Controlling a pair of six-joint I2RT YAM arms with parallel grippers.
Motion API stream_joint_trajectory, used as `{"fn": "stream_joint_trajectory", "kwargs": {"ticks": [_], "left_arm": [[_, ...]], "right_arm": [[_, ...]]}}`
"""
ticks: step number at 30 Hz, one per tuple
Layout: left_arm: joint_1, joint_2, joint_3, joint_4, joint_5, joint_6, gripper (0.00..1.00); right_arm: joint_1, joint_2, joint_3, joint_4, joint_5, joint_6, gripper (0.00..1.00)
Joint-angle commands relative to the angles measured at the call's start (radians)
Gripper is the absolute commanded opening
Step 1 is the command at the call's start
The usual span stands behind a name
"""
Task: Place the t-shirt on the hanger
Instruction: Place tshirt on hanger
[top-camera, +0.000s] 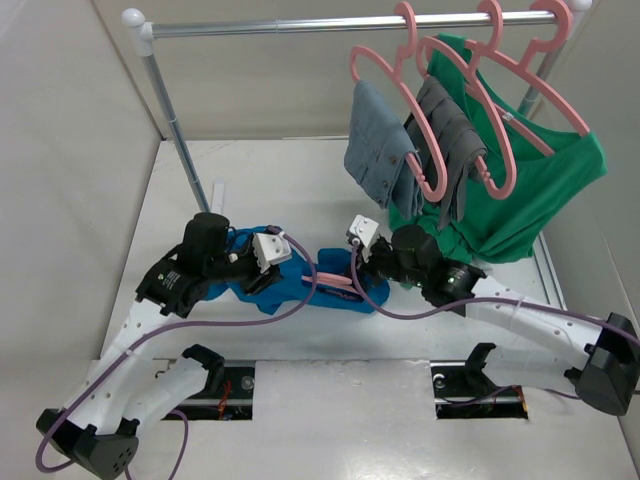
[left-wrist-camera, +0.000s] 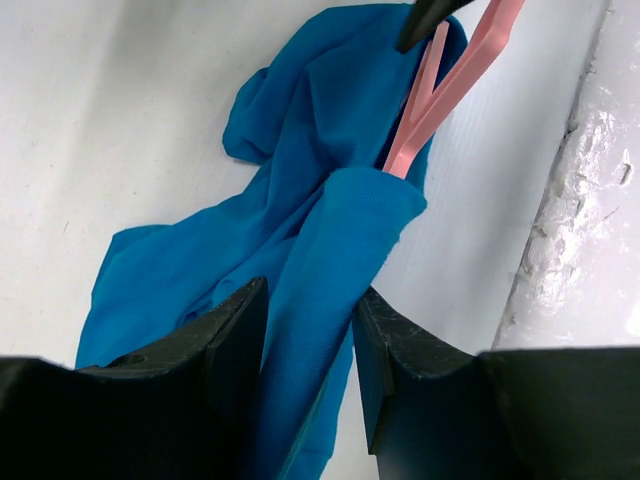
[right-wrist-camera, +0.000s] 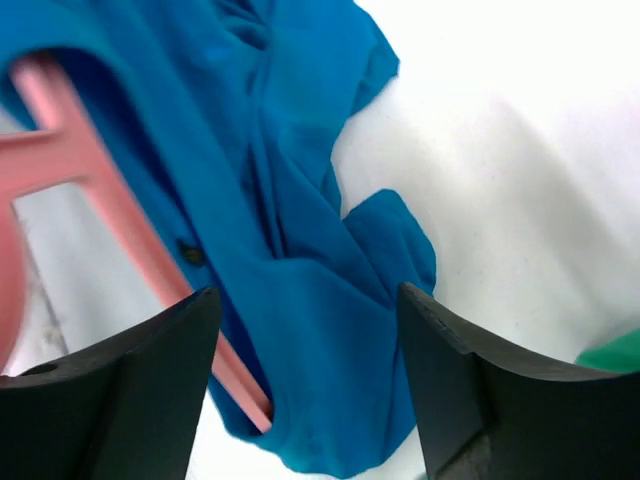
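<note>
The blue t-shirt (top-camera: 300, 290) lies crumpled on the white table between my two arms. The salmon-pink hanger (top-camera: 336, 280) lies flat with one arm pushed inside the cloth, and it also shows in the left wrist view (left-wrist-camera: 440, 95) and in the right wrist view (right-wrist-camera: 110, 195). My left gripper (top-camera: 262, 274) is shut on a fold of the t-shirt (left-wrist-camera: 300, 200), which stretches from the jaws (left-wrist-camera: 310, 340) up to the hanger's end. My right gripper (top-camera: 372, 262) is open just above the t-shirt (right-wrist-camera: 300, 300) and the hanger's arm, its jaws (right-wrist-camera: 305, 370) holding nothing.
A clothes rack (top-camera: 340, 22) stands at the back, with its left pole (top-camera: 170, 100) beside the table. Pink hangers on it bear grey garments (top-camera: 380, 150) and a green shirt (top-camera: 540, 190) that hangs down close behind my right arm. White walls close in both sides.
</note>
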Motion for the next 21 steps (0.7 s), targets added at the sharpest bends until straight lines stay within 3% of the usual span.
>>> {"fn": "stream_joint_trajectory", "kwargs": {"ticks": [1,7,14,21], "left_arm": [[0.0,-0.018,0.022,0.045,0.046,0.012,0.0],[0.0,0.004,0.013,0.065,0.046,0.012,0.0],[0.018,0.022,0.012,0.086,0.085,0.002,0.0],[0.018,0.031,0.032,0.086,0.109,0.002,0.0]], "right_arm": [[0.009,-0.054,0.079,-0.066,-0.091,-0.102,0.76],[0.009,-0.16,0.014,-0.114,-0.224,-0.164,0.78],[0.009,-0.266,-0.163,0.07,-0.327,-0.152,0.78],[0.009,-0.052,-0.122,0.22,-0.339,-0.164,0.75]]}}
